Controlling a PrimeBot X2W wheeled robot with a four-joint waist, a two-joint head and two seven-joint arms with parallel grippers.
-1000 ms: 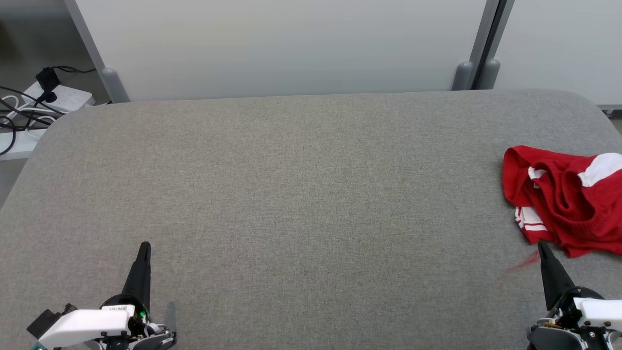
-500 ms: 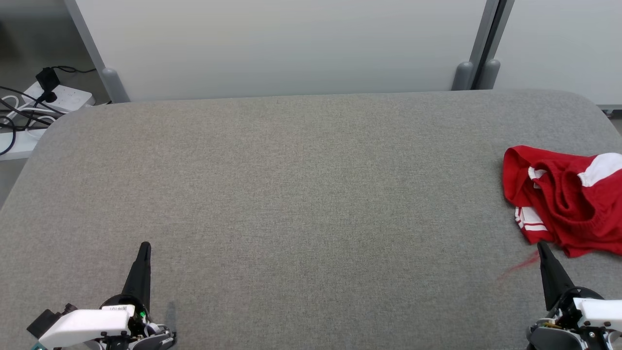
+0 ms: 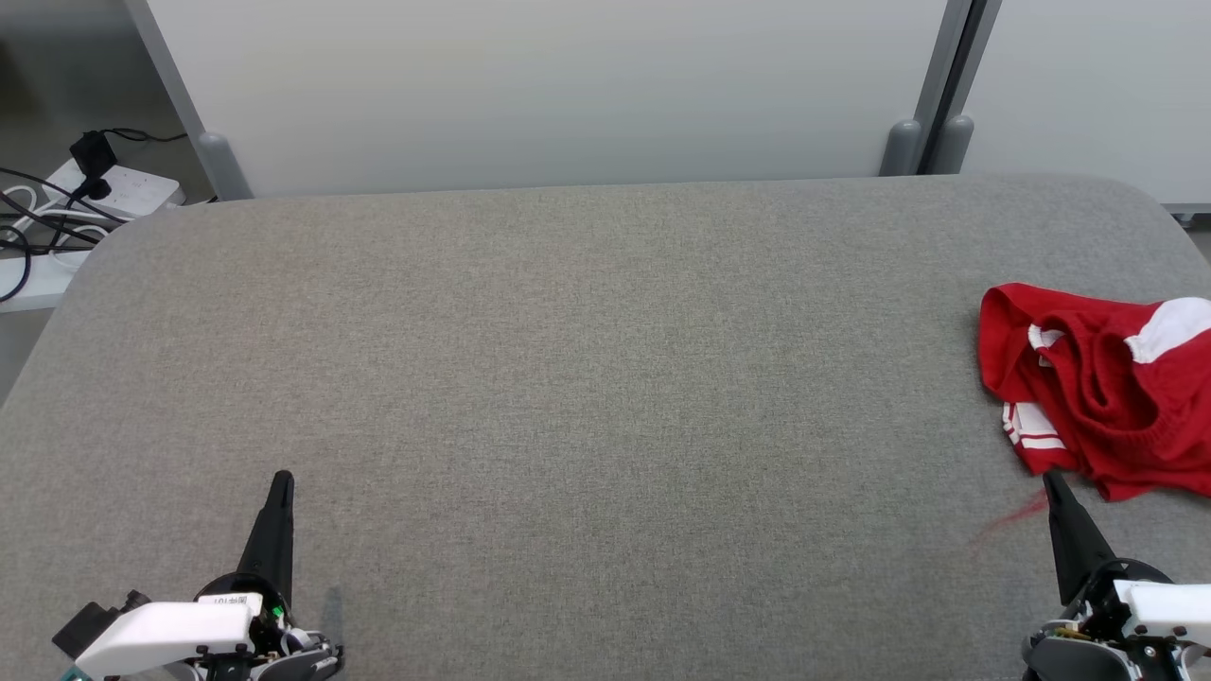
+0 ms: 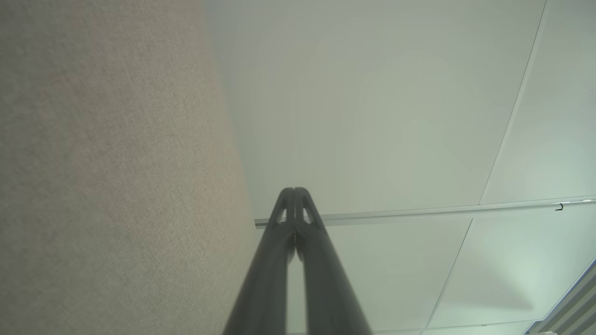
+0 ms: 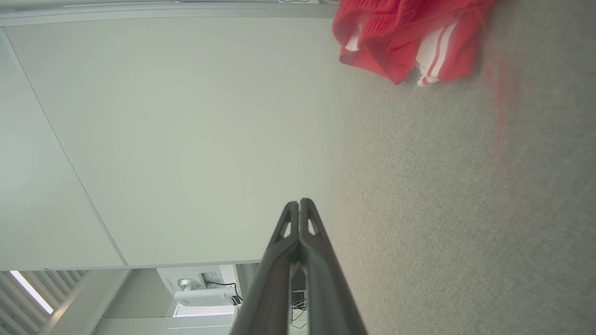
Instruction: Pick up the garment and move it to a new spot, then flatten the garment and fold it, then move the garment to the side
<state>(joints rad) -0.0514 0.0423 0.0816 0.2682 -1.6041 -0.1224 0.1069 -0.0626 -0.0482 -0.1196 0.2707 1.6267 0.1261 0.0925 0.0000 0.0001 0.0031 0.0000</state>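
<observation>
Garment [image 3: 1107,388], red knit with white panels and white stripes, lies crumpled at the right edge of the grey fabric-covered tabletop [image 3: 605,378]. It is partly cut off by the right border of the head view.

Left hand [image 3: 281,484], at lower left, is fully closed. Its two dark fingers are pressed together into one point and hold nothing. It sits over bare tabletop, well apart from the garment. In the left wrist view the left hand [image 4: 294,191] shows its fingers meeting at the tips, with grey tabletop [image 4: 116,163] to one side and a pale partition panel [image 4: 396,116] beyond.

Right hand [image 3: 1050,484], at lower right, is likewise fully closed and empty, its tip near the garment's striped near edge. In the right wrist view the right hand [image 5: 299,203] has its fingers closed along their length, and the garment [image 5: 400,42] lies ahead, apart from the fingertips.

Faint red streak [image 3: 1008,520] marks the tabletop just beside the right hand.

White power strip [image 3: 118,189] with a black plug and dark cables [image 3: 28,227] lies beyond the far left corner. Pale partition panels stand behind the far edge.
</observation>
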